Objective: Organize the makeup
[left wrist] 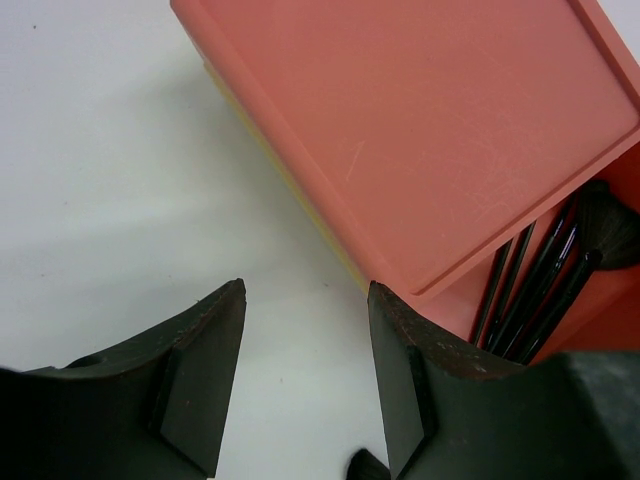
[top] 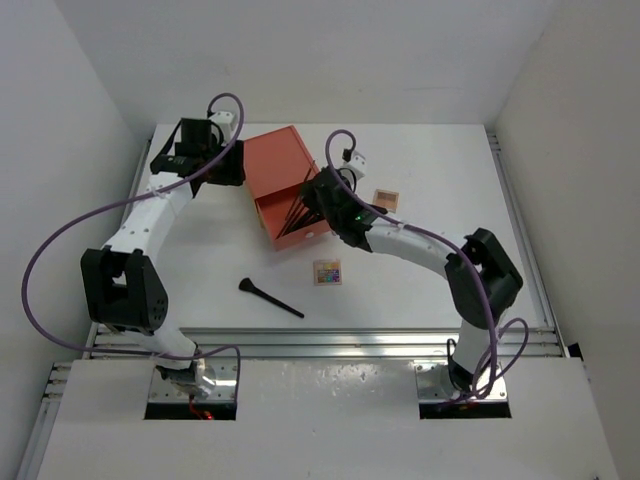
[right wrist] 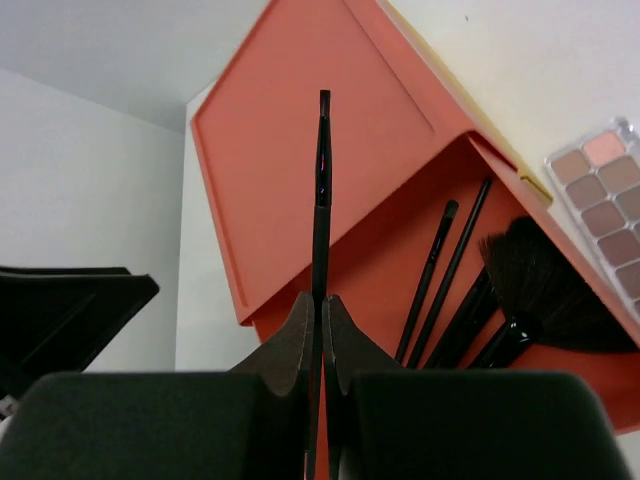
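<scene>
- Makeup is partly sorted, as we read it: several black brushes (right wrist: 520, 290), a fan brush among them, lie in the open compartment of the orange box (top: 275, 160).
- And what do we have left?
- One thin dark stick (right wrist: 322, 180) stands upright, pinched between the closed jaws of the right gripper (right wrist: 320, 305) over that same compartment. We judge it goes in next. Out on the table (top: 420, 290) a black brush (top: 272, 300) lies toward the near edge, and a mixed-colour palette (top: 327, 272) sits close by. Both are apart from the box. A brown palette (top: 385, 198) rests just beside the box on its right.
- So three pieces loose, plus the one in hand. What about our other arm?
- The left gripper (left wrist: 305, 295) hovers beside the box's left side, jaws partly apart, with only bare table between them.
- What can't we make out?
- From above, the right arm covers part of the compartment, so we cannot count the brushes in it. The stick's lower end disappears between the fingers. Under the box's top only a yellow edge (left wrist: 270, 160) shows, and we cannot tell whether anything sits in there. We find no pink palette in any view.
</scene>
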Robot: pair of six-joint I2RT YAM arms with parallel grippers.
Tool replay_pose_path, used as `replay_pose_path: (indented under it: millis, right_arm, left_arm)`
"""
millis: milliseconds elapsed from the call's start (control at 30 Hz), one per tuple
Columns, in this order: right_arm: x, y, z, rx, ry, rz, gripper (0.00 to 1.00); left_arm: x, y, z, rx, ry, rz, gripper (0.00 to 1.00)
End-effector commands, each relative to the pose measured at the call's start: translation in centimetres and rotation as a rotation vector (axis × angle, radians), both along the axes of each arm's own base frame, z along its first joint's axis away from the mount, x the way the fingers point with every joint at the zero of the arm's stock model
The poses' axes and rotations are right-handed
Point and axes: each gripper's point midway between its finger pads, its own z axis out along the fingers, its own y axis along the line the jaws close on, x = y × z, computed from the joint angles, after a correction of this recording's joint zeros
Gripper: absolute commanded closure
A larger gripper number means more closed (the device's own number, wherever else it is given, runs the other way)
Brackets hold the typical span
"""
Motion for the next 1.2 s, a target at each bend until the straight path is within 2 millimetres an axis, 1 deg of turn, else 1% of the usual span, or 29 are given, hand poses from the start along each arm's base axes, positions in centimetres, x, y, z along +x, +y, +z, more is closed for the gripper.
replay_pose_path:
  millis: [0, 100, 133, 200, 233, 333, 367, 400, 433, 467, 500, 533, 567, 600, 633, 667, 700, 733, 767, 800, 833, 867, 900, 967, 1000, 1033, 1067, 1100, 1167]
  right_arm:
    - [0.7, 1.3, 1.6, 0.139, 0.022, -0.052, 1.0]
    - [0.8, 1.5, 1.2, 0.098, 0.007, -0.033, 0.99]
    - [0.8, 1.8, 0.7, 0.084, 0.017, -0.018, 0.88]
    - [0.8, 2.2, 0.6, 0.067, 0.022, 0.01, 0.73]
    - [0.7, 2.4, 0.4, 0.063, 0.031, 0.028, 0.58]
    - [0.5, 2.7, 0.9, 0.039, 0.009, 0.081, 0.47]
    - [0.3, 3.2, 1.4, 0.043, -0.002, 0.113, 0.43]
    - [0.2, 3.3, 2.1, 0.012, -0.035, 0.141, 0.4]
    - [0.1, 3.3, 2.5, -0.014, -0.055, 0.165, 0.39]
    - [-0.5, 3.4, 3.9, -0.036, -0.096, 0.212, 0.37]
    - [-0.6, 3.4, 4.2, -0.053, -0.115, 0.231, 0.35]
    - [-0.7, 2.9, 4.5, -0.119, -0.156, 0.258, 0.33]
    - [-1.4, 2.7, 6.2, -0.11, -0.195, 0.286, 0.29]
    - [-0.8, 1.2, 5.9, -0.131, -0.196, 0.269, 0.28]
    - [-2.2, 1.5, 7.2, -0.141, -0.234, 0.331, 0.28]
    - [-2.4, 1.1, 6.8, -0.149, -0.23, 0.343, 0.28]
    - [-1.9, -0.1, 6.8, -0.156, -0.228, 0.336, 0.26]
    - [-2.6, 0.0, 7.8, -0.153, -0.253, 0.391, 0.26]
    - [-2.7, -0.4, 7.2, -0.165, -0.238, 0.404, 0.26]
    - [-2.5, -1.8, 7.9, -0.173, -0.244, 0.398, 0.26]
    - [-3.1, -1.7, 7.7, -0.176, -0.237, 0.448, 0.26]
    - [-3.0, -2.9, 7.4, -0.194, -0.226, 0.435, 0.26]
    - [-3.4, -3.2, 8.0, -0.191, -0.237, 0.456, 0.26]
    - [-3.7, -4.2, 7.0, -0.236, -0.224, 0.466, 0.26]
    - [-4.5, -5.0, 7.0, -0.248, -0.226, 0.466, 0.26]
    - [-4.6, -5.7, 6.8, -0.264, -0.226, 0.455, 0.26]
    - [-4.9, -6.2, 7.4, -0.287, -0.25, 0.453, 0.26]
    - [-5.4, -7.0, 6.4, -0.305, -0.23, 0.447, 0.26]
    - [-5.7, -8.1, 6.4, -0.336, -0.233, 0.425, 0.26]
  left_arm:
    - [0.3, 0.8, 2.6, -0.018, -0.08, 0.021, 0.42]
    - [0.3, 0.8, 2.6, -0.018, -0.08, 0.021, 0.42]
    - [0.3, 0.8, 2.6, -0.018, -0.08, 0.021, 0.42]
    - [0.2, 0.2, 2.7, -0.02, -0.083, -0.024, 0.42]
    - [0.1, -0.1, 2.7, -0.029, -0.082, -0.037, 0.42]
    - [-0.5, -0.9, 2.4, -0.021, -0.07, -0.123, 0.43]
    - [-1.2, -1.1, 1.8, -0.014, -0.041, -0.154, 0.45]
    - [-1.7, -1.3, 1.9, -0.002, -0.041, -0.193, 0.45]
    - [-2.4, -1.6, 2.3, 0.041, -0.06, -0.282, 0.46]
    - [-3.2, -1.6, 1.8, 0.075, -0.05, -0.334, 0.47]
    - [-4.6, -1.5, 1.1, 0.112, -0.02, -0.393, 0.47]
    - [-5.6, -1.5, 0.9, 0.209, -0.049, -0.534, 0.49]
    - [-7.0, -1.5, 0.8, 0.259, -0.055, -0.623, 0.49]
    - [-9.7, -1.4, -0.5, 0.287, 0.011, -0.73, 0.5]
    - [-11.2, -1.5, -1.3, 0.39, -0.03, -0.934, 0.5]
    - [-12.4, -1.3, -1.9, 0.432, -0.021, -1.04, 0.5]
    - [-15.6, -0.9, -3.8, 0.429, 0.067, -1.15, 0.5]
    - [-16.5, -1.2, -4.6, 0.483, 0.035, -1.295, 0.5]
    - [-17.4, -1.5, -5.4, 0.486, 0.045, -1.353, 0.5]
    - [-18.2, -1.8, -6.5, 0.481, 0.059, -1.396, 0.5]
    - [-18.6, -2.8, -7.5, 0.482, 0.063, -1.472, 0.49]
    - [-19.0, -3.4, -8.4, 0.483, 0.063, -1.515, 0.49]
    - [-19.0, -4.1, -9.3, 0.484, 0.064, -1.561, 0.49]
    - [-19.5, -5.8, -10.4, 0.502, 0.035, -1.665, 0.47]
    - [-20.1, -6.0, -11.5, 0.505, 0.058, -1.69, 0.47]
    - [-20.3, -6.5, -12.1, 0.51, 0.05, -1.725, 0.45]
    - [-20.5, -6.8, -13.0, 0.528, 0.054, -1.768, 0.44]
    - [-21.3, -7.2, -13.7, 0.532, 0.078, -1.81, 0.44]
    - [-22.0, -7.7, -15.0, 0.534, 0.099, -1.858, 0.44]
